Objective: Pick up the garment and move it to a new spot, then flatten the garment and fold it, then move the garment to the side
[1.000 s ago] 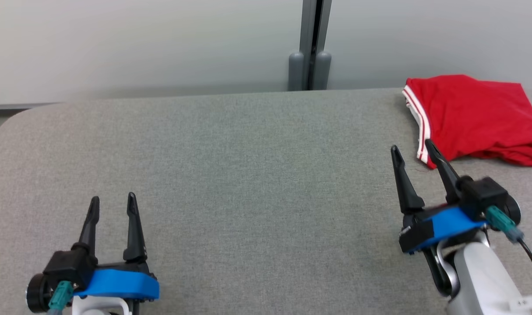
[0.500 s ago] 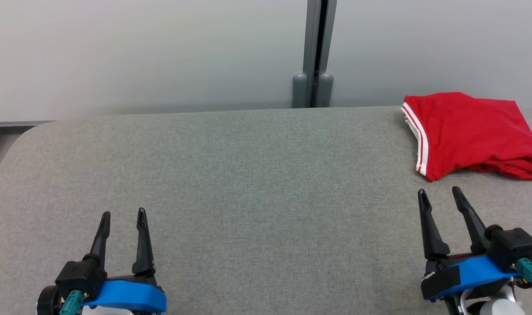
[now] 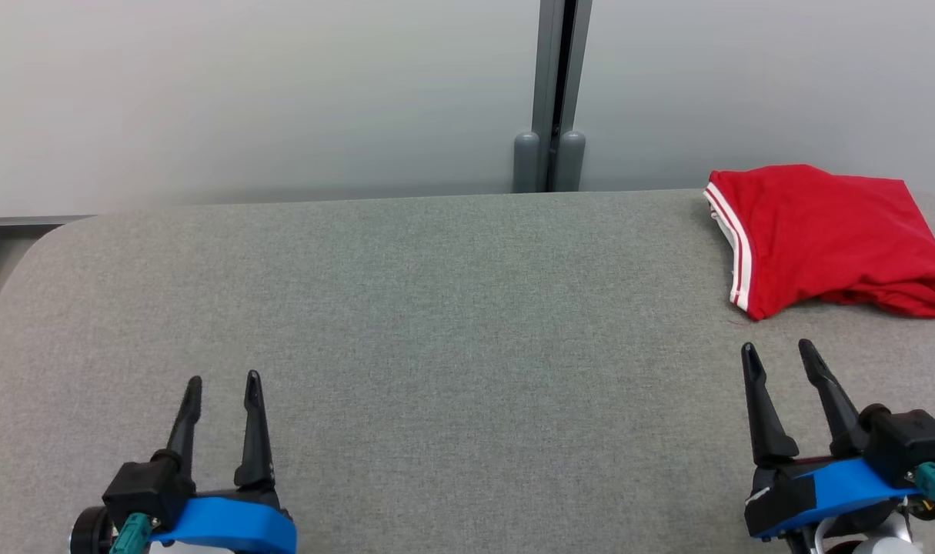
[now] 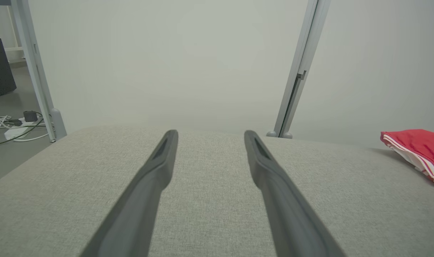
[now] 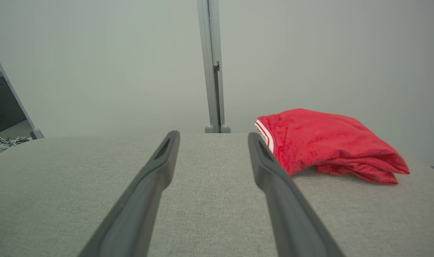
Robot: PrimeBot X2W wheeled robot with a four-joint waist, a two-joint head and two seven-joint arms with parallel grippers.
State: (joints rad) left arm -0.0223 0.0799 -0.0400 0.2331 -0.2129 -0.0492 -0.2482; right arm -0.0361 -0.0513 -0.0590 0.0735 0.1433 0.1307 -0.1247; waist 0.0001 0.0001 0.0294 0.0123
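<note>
The garment [image 3: 829, 235] is red with white stripes along one edge, folded into a compact bundle at the far right of the grey table [image 3: 436, 308]. It also shows in the right wrist view [image 5: 327, 142] and at the right edge of the left wrist view [image 4: 420, 150]. My right gripper [image 3: 779, 354] stands open at the lower right, a short way in front of the garment and apart from it, with nothing between its fingers. My left gripper [image 3: 222, 382] stands open at the lower left, far from the garment, also holding nothing.
A pale partition wall with a grey vertical post [image 3: 552, 92] runs just behind the table's far edge. Beyond the table's left end, cables [image 4: 9, 125] lie on the floor beside a metal frame leg [image 4: 34, 71]. The table's corners are rounded.
My right gripper has drawn back from the garment's near edge toward the lower right. The left gripper has sunk slightly lower in view. The camera tilted, shifting the whole scene down.
</note>
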